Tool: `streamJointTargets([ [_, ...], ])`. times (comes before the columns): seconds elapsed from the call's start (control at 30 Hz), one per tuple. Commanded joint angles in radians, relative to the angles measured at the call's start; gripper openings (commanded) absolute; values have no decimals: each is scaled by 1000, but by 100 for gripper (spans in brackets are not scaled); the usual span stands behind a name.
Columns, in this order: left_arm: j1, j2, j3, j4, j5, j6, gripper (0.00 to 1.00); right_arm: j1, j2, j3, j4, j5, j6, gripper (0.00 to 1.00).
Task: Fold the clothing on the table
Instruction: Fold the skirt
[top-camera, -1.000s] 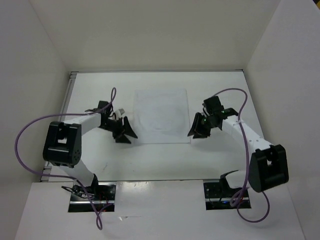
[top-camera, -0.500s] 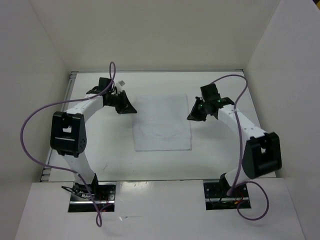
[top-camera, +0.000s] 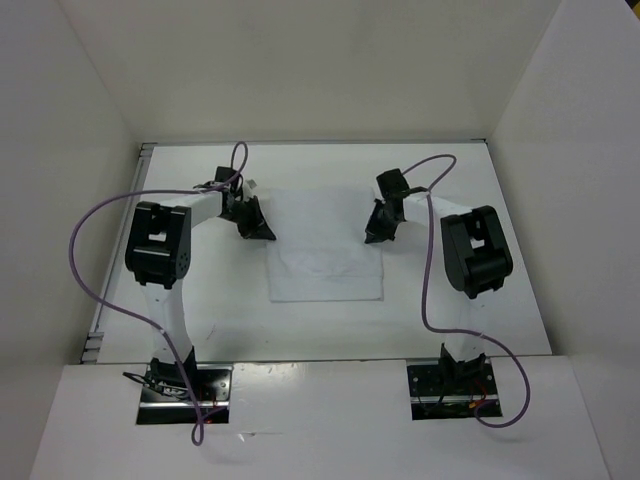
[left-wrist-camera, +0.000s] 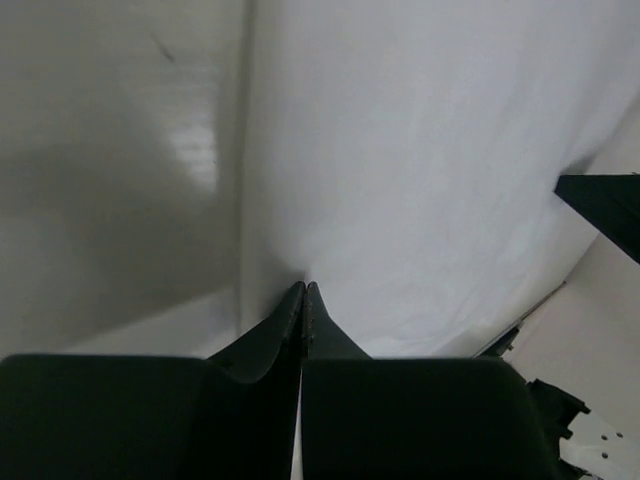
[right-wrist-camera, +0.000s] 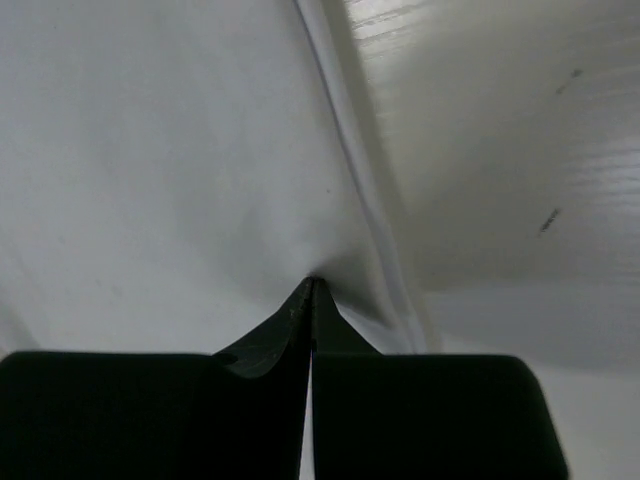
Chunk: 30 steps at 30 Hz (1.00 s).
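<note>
The clothing (top-camera: 325, 245) is a plain white piece of fabric lying flat in the middle of the table (top-camera: 200, 320). My left gripper (top-camera: 264, 233) sits at its left edge, toward the far corner, and my right gripper (top-camera: 372, 236) sits at its right edge opposite. In the left wrist view the left gripper (left-wrist-camera: 305, 286) has its jaws pressed together, with the clothing (left-wrist-camera: 420, 150) creased up to the tips. In the right wrist view the right gripper (right-wrist-camera: 311, 281) is shut too, and the clothing (right-wrist-camera: 150, 150) puckers where it is pinched near the hem.
White walls enclose the table on three sides. Purple cables loop from both arms over the table's sides. The right arm's black end (left-wrist-camera: 605, 205) shows across the clothing in the left wrist view. Bare table (right-wrist-camera: 520, 150) lies outside each edge.
Both arms swung from the clothing's near corners up to its far half and folded in closer. Both grippers went from open to shut on the fabric's side edges.
</note>
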Motion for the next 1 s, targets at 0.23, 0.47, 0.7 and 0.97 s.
streamJointTargets([
  [0.23,16,241,389,-104,-64,24,0,17,109,226,-12,92,10,2],
  [0.47,27,22,361,-113,-12,36,48,43,-110,211,-83,118,-36,34],
  [0.7,3,-288,-37,-174,-118,111,63,43,-310,-8,-195,118,24,44],
  [0.97,-66,-431,-296,-263,-206,127,56,43,-390,-197,-253,98,44,47],
])
